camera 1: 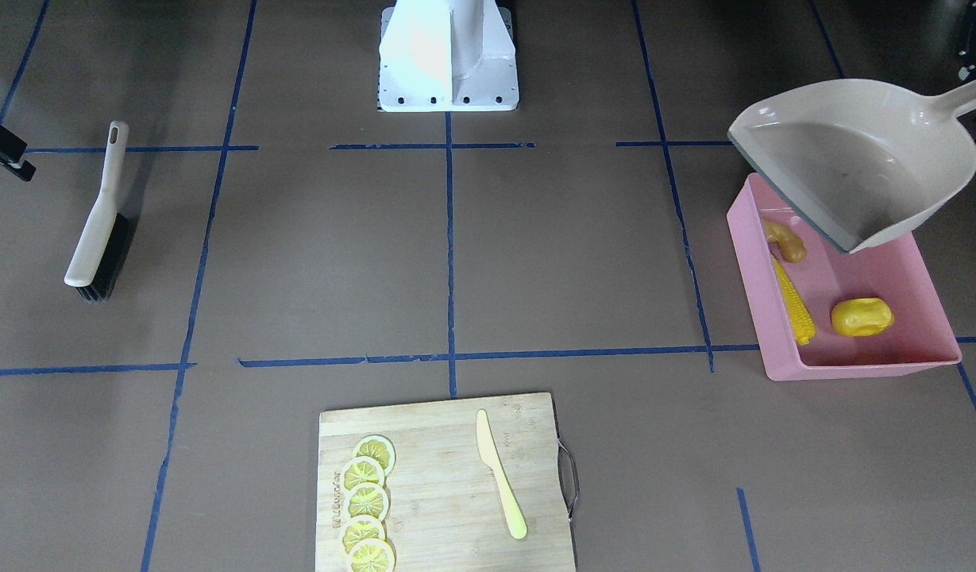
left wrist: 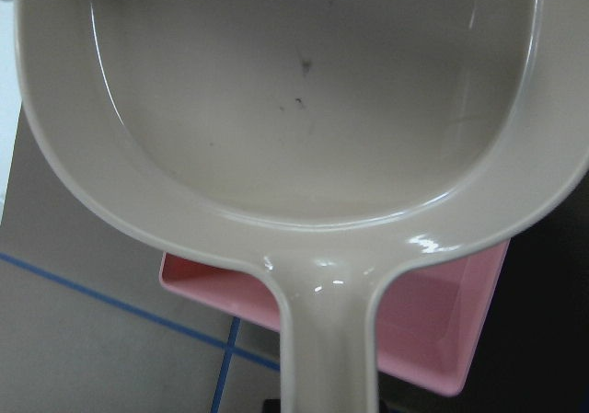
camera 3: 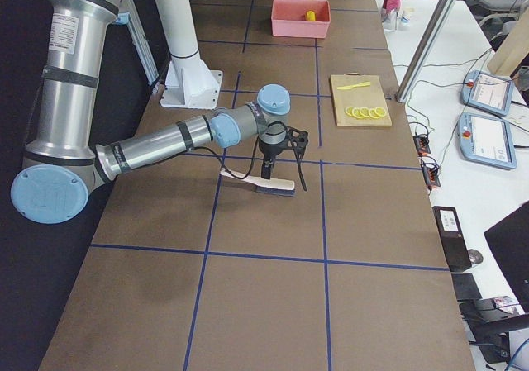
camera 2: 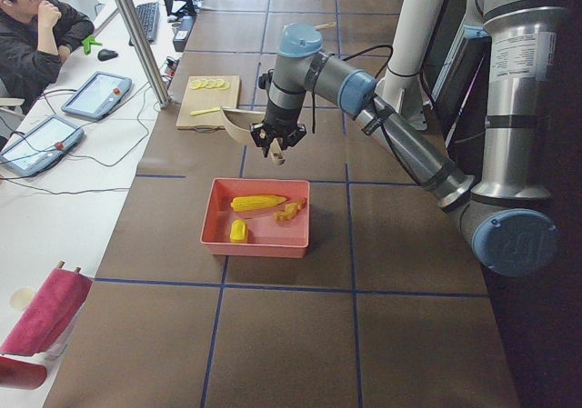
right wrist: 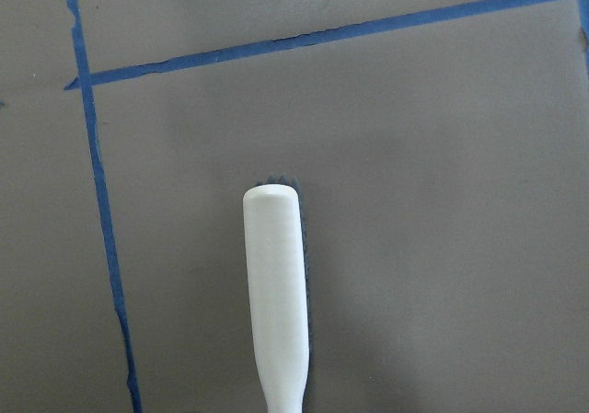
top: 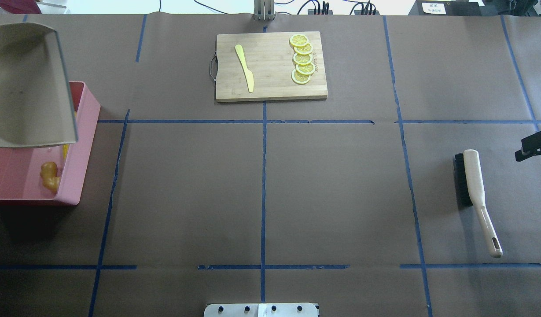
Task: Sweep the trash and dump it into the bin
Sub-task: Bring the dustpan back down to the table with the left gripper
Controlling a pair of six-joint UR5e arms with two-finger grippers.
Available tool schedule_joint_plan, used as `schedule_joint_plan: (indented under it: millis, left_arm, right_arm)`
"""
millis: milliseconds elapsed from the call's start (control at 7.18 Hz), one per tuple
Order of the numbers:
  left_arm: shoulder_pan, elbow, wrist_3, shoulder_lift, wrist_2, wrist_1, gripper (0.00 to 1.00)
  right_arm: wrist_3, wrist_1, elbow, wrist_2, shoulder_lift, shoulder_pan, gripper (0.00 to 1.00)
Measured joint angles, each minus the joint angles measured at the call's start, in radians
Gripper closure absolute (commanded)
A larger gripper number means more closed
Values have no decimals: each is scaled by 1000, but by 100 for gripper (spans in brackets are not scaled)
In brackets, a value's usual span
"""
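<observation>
The pink bin (camera 1: pixel 861 369) stood at the left end of the tabletop (top: pixel 332 189), and the brush (top: pixel 472 185) lay at the right end. A wide stretch of brown surface with blue tape lines separated them. All the trash was in the bin. The corn cob (camera 1: pixel 793 302) lay along the wall facing the middle, its long axis running near to far. The ginger root (camera 1: pixel 785 242) was at its robot-side end and the potato lump (camera 1: pixel 861 316) lay apart. The left gripper (camera 2: pixel 275 143) held the dustpan (camera 1: pixel 853 159) by the handle, raised over the bin. The right gripper (camera 3: pixel 277 164) hung by the brush; it was open.

Dustpan (camera 1: pixel 853 159) overhangs the bin (camera 1: pixel 853 369), leaving part of its mouth open.
</observation>
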Motion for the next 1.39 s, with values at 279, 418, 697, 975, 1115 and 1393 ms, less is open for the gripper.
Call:
schedule_joint_plan:
  millis: [279,418,697,975,1115,1393]
  left_arm:
    - [170,35,-107,-106,-7,1,98]
    - [262,72,-150,-162,15,1,98]
    - [414,182,-178,-268,94,-1,98]
    - [506,286,-182,-357,112,-8,99]
    - [529,334,-183,-395,113,-14,98]
    - [552,435,-184,-430,115,-87,96]
  right_arm:
    - [-131,-9,-23,3,0,69,0]
    - [-220,-12,-51,5,0,107,0]
    - [-348,-12,-111,7,-3,161,0]
    - [-396,-12,-141,5,-8,190,0]
    - [-398,-10,-145,3,-9,196,0]
    - [-400,-6,-152,-2,-11,198,0]
